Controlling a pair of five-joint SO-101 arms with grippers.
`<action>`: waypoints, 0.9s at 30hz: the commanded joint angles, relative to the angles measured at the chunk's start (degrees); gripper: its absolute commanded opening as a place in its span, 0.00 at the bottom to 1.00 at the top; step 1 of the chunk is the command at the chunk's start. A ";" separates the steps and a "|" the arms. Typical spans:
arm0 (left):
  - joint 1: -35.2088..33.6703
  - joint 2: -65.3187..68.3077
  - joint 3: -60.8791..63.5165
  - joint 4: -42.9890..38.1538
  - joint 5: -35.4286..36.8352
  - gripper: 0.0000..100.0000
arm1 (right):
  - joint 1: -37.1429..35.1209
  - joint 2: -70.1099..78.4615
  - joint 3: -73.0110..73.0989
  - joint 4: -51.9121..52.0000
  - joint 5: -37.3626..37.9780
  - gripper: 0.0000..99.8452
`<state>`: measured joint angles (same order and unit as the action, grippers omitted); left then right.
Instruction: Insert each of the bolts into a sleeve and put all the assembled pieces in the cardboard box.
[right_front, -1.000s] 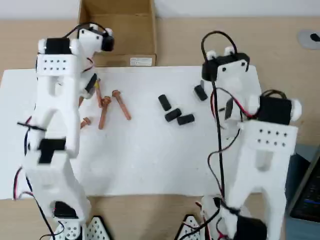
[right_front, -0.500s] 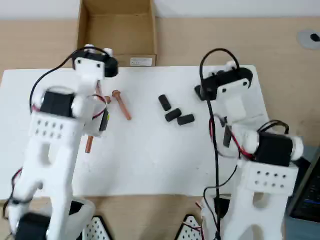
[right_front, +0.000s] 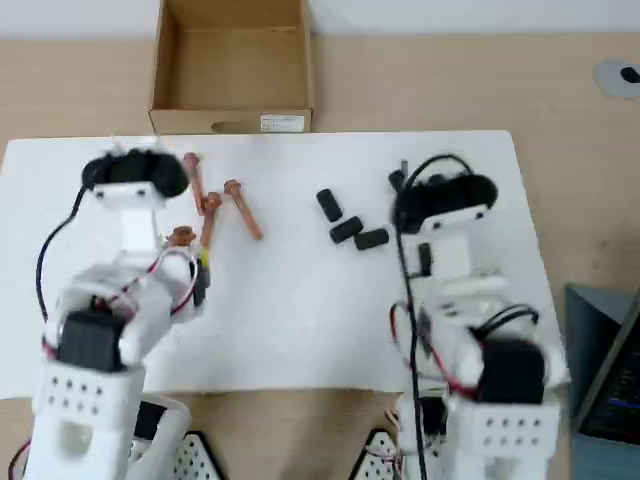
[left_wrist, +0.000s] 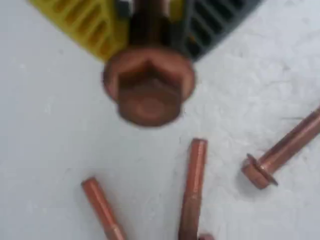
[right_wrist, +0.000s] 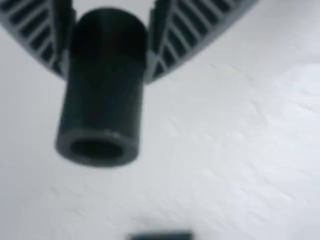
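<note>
- Over the last second both arms have drawn back from the far side of the white sheet (right_front: 300, 330) toward its near edge, and neither came away empty.
- The left gripper (left_wrist: 150, 25) is clamped on the shank of a bolt (left_wrist: 149, 90), with the hex head pointing toward the wrist camera and, by the look of it, raised off the surface. In the high view that head shows just beside the arm, near the three loose bolts (right_front: 208, 218), which lie where they lay before.
- The right gripper (right_wrist: 107, 25) is closed around a black sleeve (right_wrist: 102, 100), lifted off the sheet with its open end sticking out past the jaws.
- As I read it, each arm now has one half of the first pair. Picking is done for this round and the mating comes next (shank tip into bore, which will need the two lined up closely).
- Three loose sleeves (right_front: 346, 230) remain in a cluster mid-sheet, well apart from the bolts.
- The cardboard box (right_front: 230, 120) sits open at the far edge of the surface, just beyond the sheet. There is nothing in it — no assembled piece yet.
- The held sleeve's bore is also empty and looks dark and unobstructed at the mouth.
</note>
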<state>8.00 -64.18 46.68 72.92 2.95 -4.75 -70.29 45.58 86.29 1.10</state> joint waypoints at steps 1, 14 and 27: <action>0.18 -8.13 3.96 -3.60 1.67 0.00 | -6.55 -6.02 3.56 -5.10 -3.87 0.01; 0.35 -37.32 19.08 -11.87 7.91 0.00 | -19.65 -22.90 19.30 -18.46 -6.33 0.01; 1.58 -40.40 21.71 -23.74 20.48 0.00 | -36.79 -32.22 27.03 -23.03 -10.73 0.01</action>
<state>8.00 -104.09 68.57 52.53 20.00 -38.33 -101.49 72.48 64.92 -8.75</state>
